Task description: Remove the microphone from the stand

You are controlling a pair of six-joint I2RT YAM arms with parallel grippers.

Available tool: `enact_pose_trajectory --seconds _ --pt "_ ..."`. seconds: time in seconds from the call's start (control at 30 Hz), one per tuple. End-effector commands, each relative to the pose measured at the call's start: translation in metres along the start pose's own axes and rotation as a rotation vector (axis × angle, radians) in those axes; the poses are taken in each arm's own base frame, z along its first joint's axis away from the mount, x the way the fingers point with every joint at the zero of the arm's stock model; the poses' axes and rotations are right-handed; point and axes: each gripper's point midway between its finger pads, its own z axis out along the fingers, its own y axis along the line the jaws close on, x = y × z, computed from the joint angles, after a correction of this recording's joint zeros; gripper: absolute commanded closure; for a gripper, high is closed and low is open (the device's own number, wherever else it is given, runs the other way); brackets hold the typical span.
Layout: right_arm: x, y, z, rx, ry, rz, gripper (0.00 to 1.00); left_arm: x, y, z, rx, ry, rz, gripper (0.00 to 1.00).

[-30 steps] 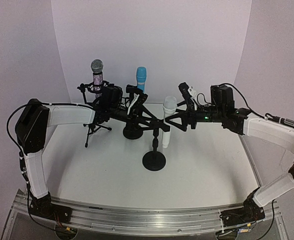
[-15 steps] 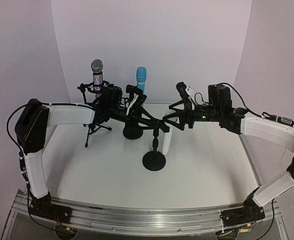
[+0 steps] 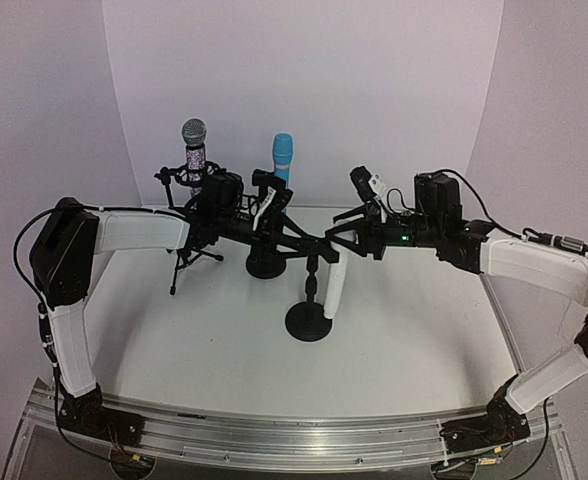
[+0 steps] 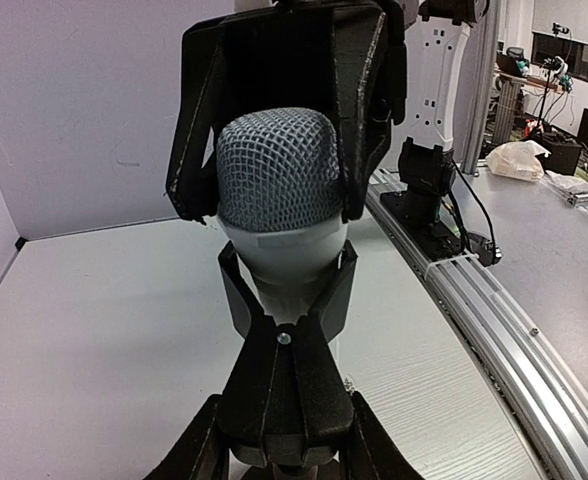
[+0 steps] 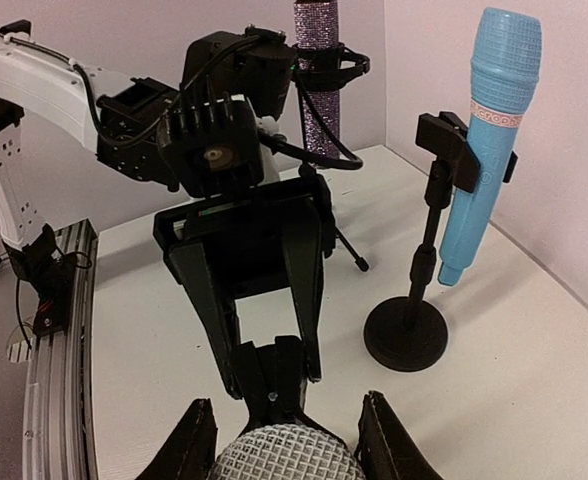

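White counter [image 3: 424, 330]: right end effector [image 5: 284, 450] is clamping mic [image 4: 279, 180] head, left end effector [image 5: 272, 372] is pinching stand [image 3: 308, 322] clip; best pulling mic straight out while bracing stand.

The white microphone [image 4: 284, 265] has a smooth, slightly glossy plastic body and a grey woven metal mesh head. Its stand [image 3: 308, 322] is matt black, as are the left gripper [image 4: 284, 345] and right gripper [image 5: 284, 445], both hard plastic. The blue microphone [image 5: 486, 120] looks satin plastic. The purple microphone [image 5: 319, 115] sparkles with rough glitter. The table [image 4: 64, 330] is white and faintly wood-grained, edged by 1 brushed aluminium rail [image 3: 274, 430].
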Motion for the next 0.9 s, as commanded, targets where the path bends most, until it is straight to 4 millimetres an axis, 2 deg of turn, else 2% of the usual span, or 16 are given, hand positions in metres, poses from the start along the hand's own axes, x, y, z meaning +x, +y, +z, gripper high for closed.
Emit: enact_pose_trajectory --seconds 0.0,0.23,0.3,0.37,0.5,0.6,0.63,0.7,0.87 --pt "-0.015 -0.008 -0.024 0.108 -0.051 -0.007 1.00 -0.010 -0.005 -0.005 -0.011 -0.007 0.051 1.00" --pt "-0.014 -0.007 -0.055 0.202 -0.011 0.008 1.00 -0.005 -0.004 -0.007 -0.018 0.009 0.061 1.00" --pt "-0.008 -0.019 -0.068 0.284 0.025 0.043 1.00 -0.004 -0.004 -0.007 -0.019 0.010 0.060 1.00" --pt "0.007 -0.046 -0.089 0.418 0.123 0.126 1.00 -0.005 -0.004 -0.007 -0.019 0.009 0.063 1.00" --pt "0.061 -0.110 -0.149 0.676 0.356 0.478 1.00 -0.005 -0.001 -0.007 -0.028 0.011 0.072 1.00" --pt "0.092 -0.137 -0.178 0.753 0.512 0.641 1.00 -0.006 0.000 -0.007 -0.034 0.011 0.079 1.00" --pt "0.095 -0.142 -0.185 0.763 0.554 0.678 1.00 -0.006 0.000 -0.007 -0.033 0.010 0.080 1.00" --pt "0.122 -0.154 -0.187 0.742 0.672 0.757 1.00 -0.007 0.000 -0.007 -0.034 0.007 0.083 1.00" --pt "0.199 -0.164 -0.189 0.605 1.002 0.972 1.00 -0.010 0.001 -0.007 -0.042 0.004 0.094 1.00"
